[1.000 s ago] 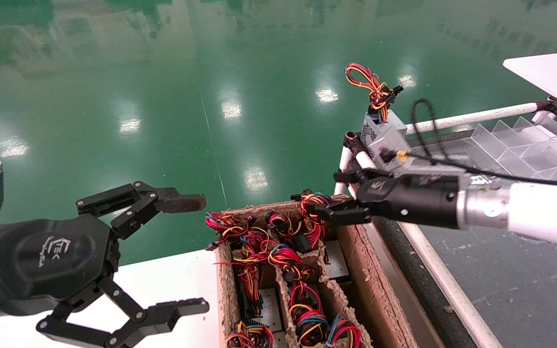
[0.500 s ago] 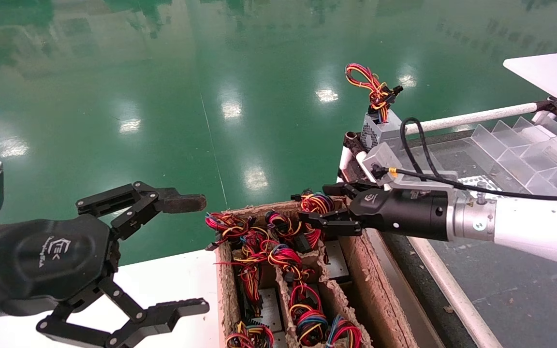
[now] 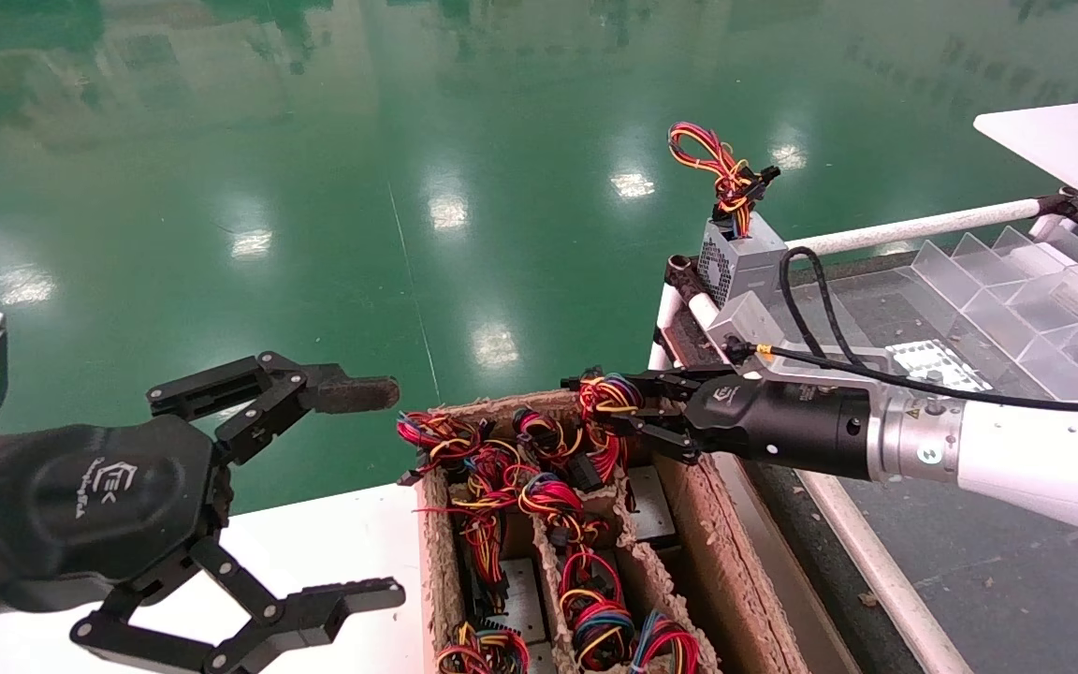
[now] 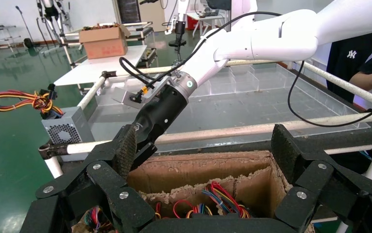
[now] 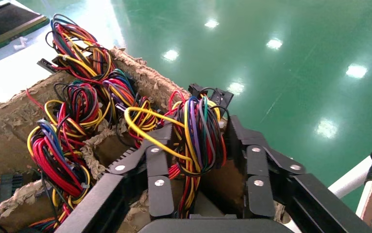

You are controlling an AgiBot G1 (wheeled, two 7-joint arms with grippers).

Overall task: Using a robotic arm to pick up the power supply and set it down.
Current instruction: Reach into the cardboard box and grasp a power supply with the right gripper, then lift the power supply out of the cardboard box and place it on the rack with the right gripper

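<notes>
My right gripper (image 3: 597, 401), on the silver-white arm, reaches over the far right compartment of the cardboard box (image 3: 689, 477). Its black fingers (image 5: 160, 160) are closing on both sides of a looped bundle of red, yellow, purple and black wires (image 5: 201, 141) belonging to the power supply. Deep in the compartment only a sliver of the grey body (image 5: 208, 203) shows under the wires. My left gripper (image 3: 394, 489) hangs open at the near left above the white table (image 3: 333, 534), holding nothing.
A twin grey box with a grille face (image 3: 735, 257) and a wire loop (image 3: 712, 159) stands on the rack corner. Several other wire bundles (image 3: 502, 468) fill the box. A clear divider tray (image 3: 1016, 281) lies on the rack. A person (image 4: 363, 58) stands beyond it.
The right gripper has moved slightly down over the box's far right compartment. Its fingers have narrowed around the wire bundle. The left arm has not moved.
</notes>
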